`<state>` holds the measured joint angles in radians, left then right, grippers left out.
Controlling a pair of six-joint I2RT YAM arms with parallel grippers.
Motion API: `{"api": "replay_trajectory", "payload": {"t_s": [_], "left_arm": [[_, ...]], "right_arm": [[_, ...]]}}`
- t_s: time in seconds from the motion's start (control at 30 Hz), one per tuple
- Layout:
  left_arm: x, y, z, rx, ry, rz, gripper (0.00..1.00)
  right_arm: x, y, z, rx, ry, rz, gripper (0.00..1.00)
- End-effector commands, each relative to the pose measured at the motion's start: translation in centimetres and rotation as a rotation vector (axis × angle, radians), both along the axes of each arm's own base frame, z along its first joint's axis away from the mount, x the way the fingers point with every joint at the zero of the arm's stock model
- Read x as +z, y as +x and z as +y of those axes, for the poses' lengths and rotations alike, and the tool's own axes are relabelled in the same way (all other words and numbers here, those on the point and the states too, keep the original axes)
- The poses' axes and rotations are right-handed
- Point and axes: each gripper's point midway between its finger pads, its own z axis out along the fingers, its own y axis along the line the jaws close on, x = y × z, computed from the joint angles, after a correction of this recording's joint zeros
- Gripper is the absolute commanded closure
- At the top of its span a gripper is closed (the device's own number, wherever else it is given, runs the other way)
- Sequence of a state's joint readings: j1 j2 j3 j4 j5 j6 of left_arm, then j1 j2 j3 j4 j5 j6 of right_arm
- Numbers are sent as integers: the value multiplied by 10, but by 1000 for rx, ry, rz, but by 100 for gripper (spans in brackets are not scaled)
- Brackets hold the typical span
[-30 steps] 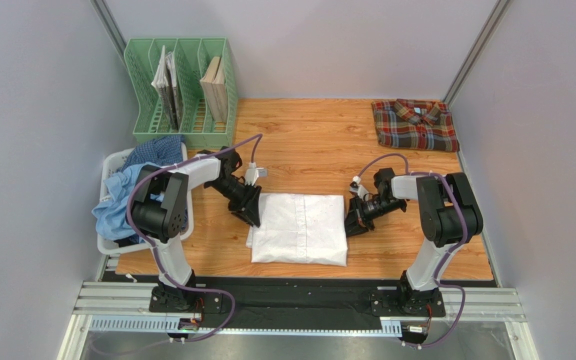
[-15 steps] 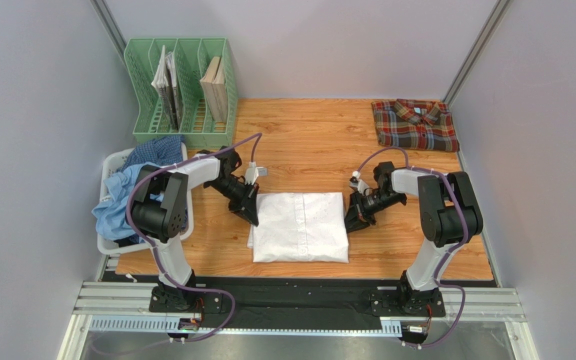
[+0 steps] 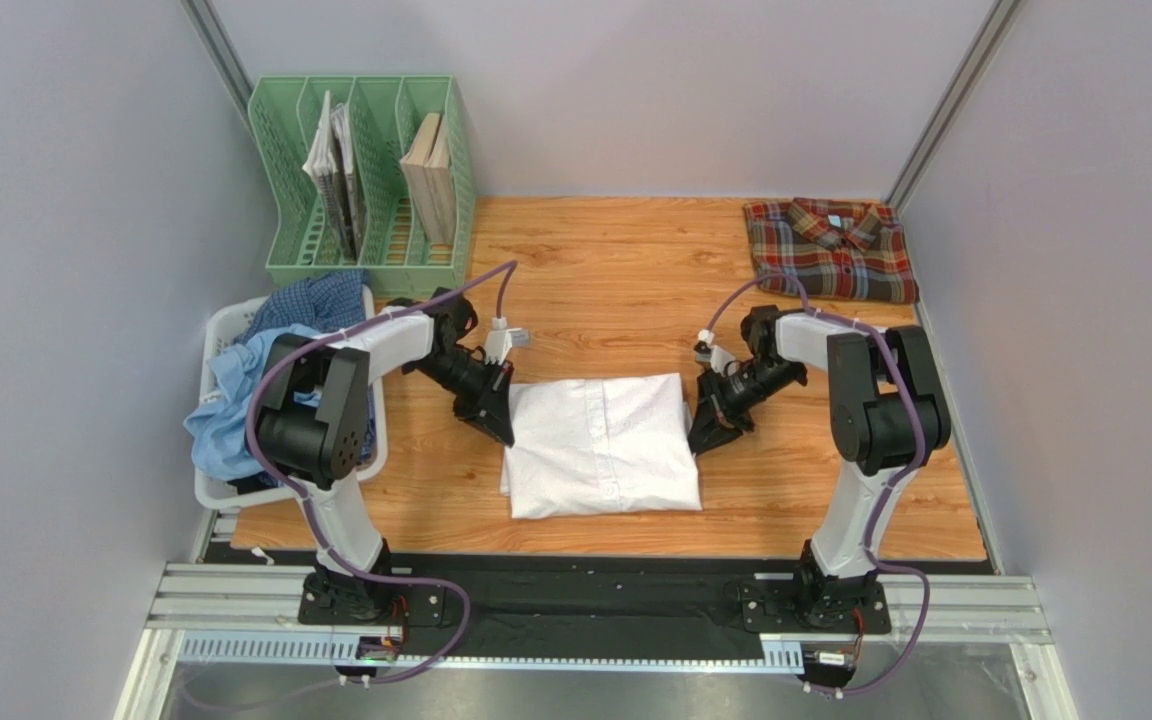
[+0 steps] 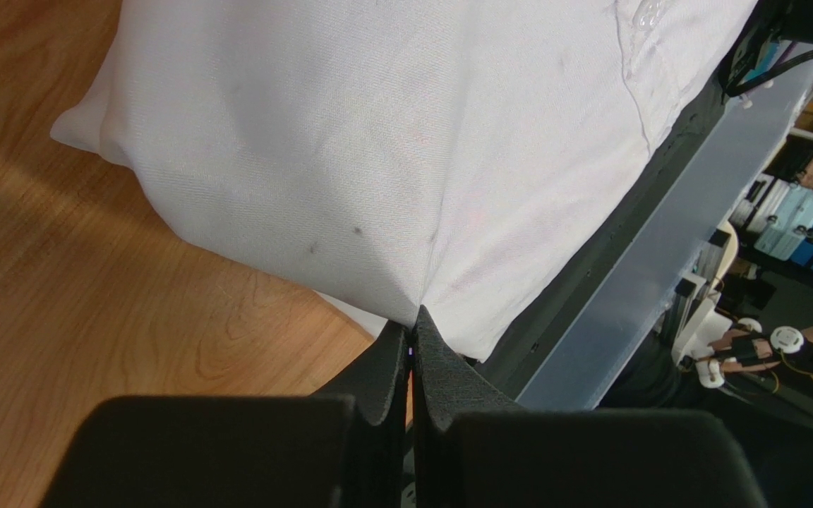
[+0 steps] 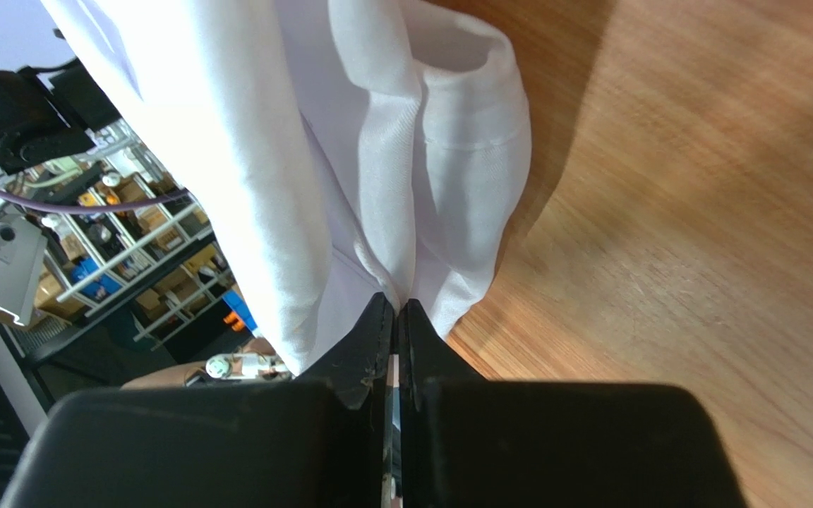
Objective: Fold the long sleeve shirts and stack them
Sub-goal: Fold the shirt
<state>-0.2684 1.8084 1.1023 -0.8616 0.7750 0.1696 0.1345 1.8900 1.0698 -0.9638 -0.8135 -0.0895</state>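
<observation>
Inward, low: left pincer [image 3: 507, 431], right pincer [image 3: 698, 438].

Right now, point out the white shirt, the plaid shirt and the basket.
white shirt [image 3: 602, 447], top view, middle of the folded front.
plaid shirt [image 3: 830, 251], top view, middle of folded body.
basket [image 3: 226, 320], top view, far rim.

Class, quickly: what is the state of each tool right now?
Left tool: closed on the folded plain white cloth shirt.
Right tool: closed on the same shirt.
</observation>
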Motion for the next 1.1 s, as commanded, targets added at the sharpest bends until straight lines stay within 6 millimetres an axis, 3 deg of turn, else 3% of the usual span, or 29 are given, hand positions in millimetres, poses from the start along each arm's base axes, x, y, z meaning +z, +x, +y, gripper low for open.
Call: {"api": "replay_trajectory", "payload": {"t_s": [0.0, 0.17, 0.33, 0.47, 0.6, 0.7, 0.87, 1.07], "left_arm": [[6, 9, 2, -5, -4, -65, 100], [9, 10, 3, -6, -3, -77, 100], [9, 14, 4, -1, 7, -90, 100], [9, 23, 6, 4, 15, -108, 100], [14, 40, 8, 19, 14, -137, 100], [17, 48, 10, 18, 17, -154, 100], [18, 44, 6, 15, -9, -134, 100], [20, 30, 2, 14, -58, -94, 74]], "right_arm": [[6, 3, -9, 67, -33, -36, 100], [11, 5, -12, 63, -29, -47, 100], [2, 6, -15, 60, -50, -37, 100], [-5, 28, -10, 17, -57, -69, 100], [1, 51, 1, -26, -18, -80, 100], [2, 58, -1, -28, -28, -104, 100], [16, 51, 1, -29, 46, -74, 100], [24, 24, 6, -40, 120, 10, 77]]}}
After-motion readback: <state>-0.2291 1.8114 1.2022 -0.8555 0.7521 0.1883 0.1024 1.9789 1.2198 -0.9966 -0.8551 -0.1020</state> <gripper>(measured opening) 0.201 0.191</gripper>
